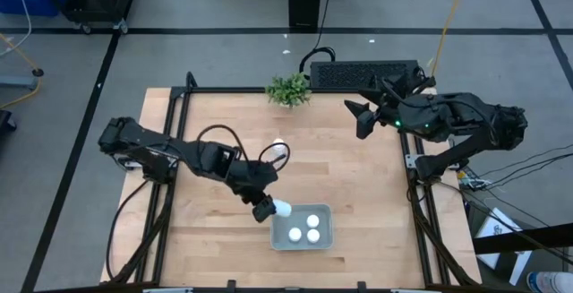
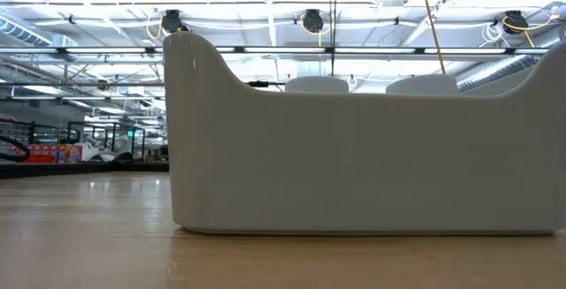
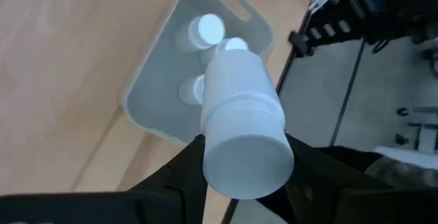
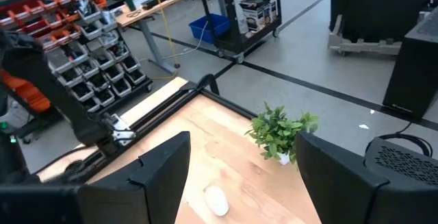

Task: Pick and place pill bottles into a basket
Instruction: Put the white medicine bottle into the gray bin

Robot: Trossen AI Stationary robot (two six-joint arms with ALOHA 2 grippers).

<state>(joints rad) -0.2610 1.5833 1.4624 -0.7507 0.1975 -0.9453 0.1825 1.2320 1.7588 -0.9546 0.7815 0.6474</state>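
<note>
Pill bottle (image 3: 241,128) clamped in left jaws at basket (image 1: 302,242) rim; right jaws parted, empty.

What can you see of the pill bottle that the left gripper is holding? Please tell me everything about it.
The held pill bottle is a small white cylinder with a round white cap, plastic by its look, unlabelled as far as shown. It is clamped between the dark fingers of the left gripper, which alone touch it. It hangs in the air by the left edge of the basket, where three like bottles already stand.
</note>
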